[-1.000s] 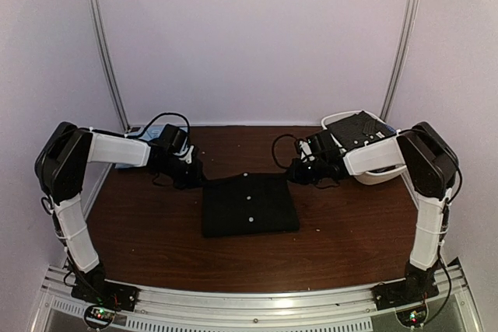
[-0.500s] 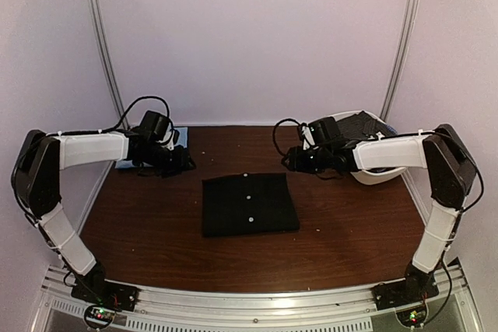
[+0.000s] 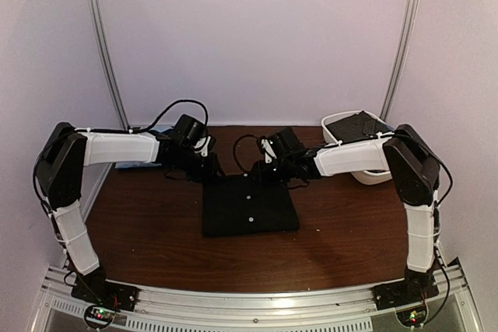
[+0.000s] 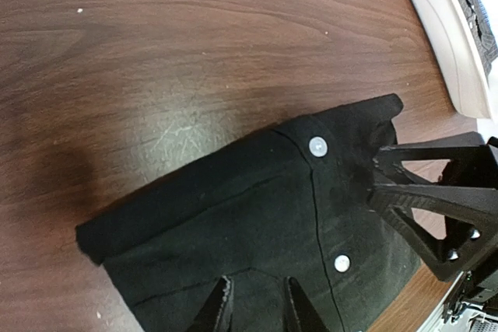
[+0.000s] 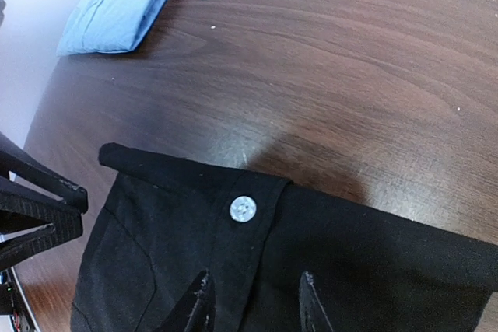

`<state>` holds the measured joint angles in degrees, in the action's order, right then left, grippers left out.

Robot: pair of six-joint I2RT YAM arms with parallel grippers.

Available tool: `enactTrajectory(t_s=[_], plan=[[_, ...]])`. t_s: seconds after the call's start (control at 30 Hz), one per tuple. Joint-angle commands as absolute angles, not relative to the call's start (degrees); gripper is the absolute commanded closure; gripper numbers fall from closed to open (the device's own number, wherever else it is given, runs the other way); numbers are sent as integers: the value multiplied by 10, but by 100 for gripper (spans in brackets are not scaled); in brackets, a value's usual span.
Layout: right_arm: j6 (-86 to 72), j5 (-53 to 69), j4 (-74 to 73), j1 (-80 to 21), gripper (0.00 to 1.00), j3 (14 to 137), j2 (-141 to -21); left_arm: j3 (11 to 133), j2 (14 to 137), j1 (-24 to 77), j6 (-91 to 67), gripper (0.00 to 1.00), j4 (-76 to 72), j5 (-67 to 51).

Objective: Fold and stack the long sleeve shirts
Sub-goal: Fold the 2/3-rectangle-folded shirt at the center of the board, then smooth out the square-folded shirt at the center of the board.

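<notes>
The black shirt [image 3: 249, 206] lies folded into a neat square on the middle of the table [image 3: 148, 227], its placket and pale buttons facing up. Both arms bend at raised elbows, and their white forearms slant inward to meet over the shirt's far edge.

The left gripper [image 3: 208, 167] hangs at the shirt's far left corner, wrist tipped down. In its own camera its fingers [image 4: 222, 309] stand a little apart above the black cloth, with nothing between them. The right gripper [image 3: 261, 170] sits at the far edge, just right of the button line. Its fingers [image 5: 201, 305] are spread wider and also hold nothing. Whether either pair of tips actually touches the cloth is hard to judge from these angles.

Far left of the black shirt, near the table's back corner, lies the folded light blue shirt [image 5: 120, 1]. To its far right stands a white tub [image 3: 377, 176] holding a dark dotted garment [image 3: 354, 126].
</notes>
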<state>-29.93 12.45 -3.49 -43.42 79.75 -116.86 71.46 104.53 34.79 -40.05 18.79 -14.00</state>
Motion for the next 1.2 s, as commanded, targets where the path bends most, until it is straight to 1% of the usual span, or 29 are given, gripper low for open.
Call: enactTrajectory(t_s=[0.0,0.23,0.37,0.67,1.0,1.17], plan=[[-285,115,-58,-435,63,841,-1212,751,1092,346,-398,78,156,-171],[-281,115,-91,-430,63,918,-1286,813,1176,343,-391,80,160,-155],[-283,121,-98,-421,62,929,-1293,812,1198,338,-397,82,164,-130],[-297,164,-83,-370,61,900,-1282,782,1199,311,-396,83,165,-107],[-346,230,-16,-322,61,845,-1278,781,1213,275,-371,86,172,-104],[-335,219,-29,-319,58,843,-1252,800,1210,274,-352,85,194,-91]])
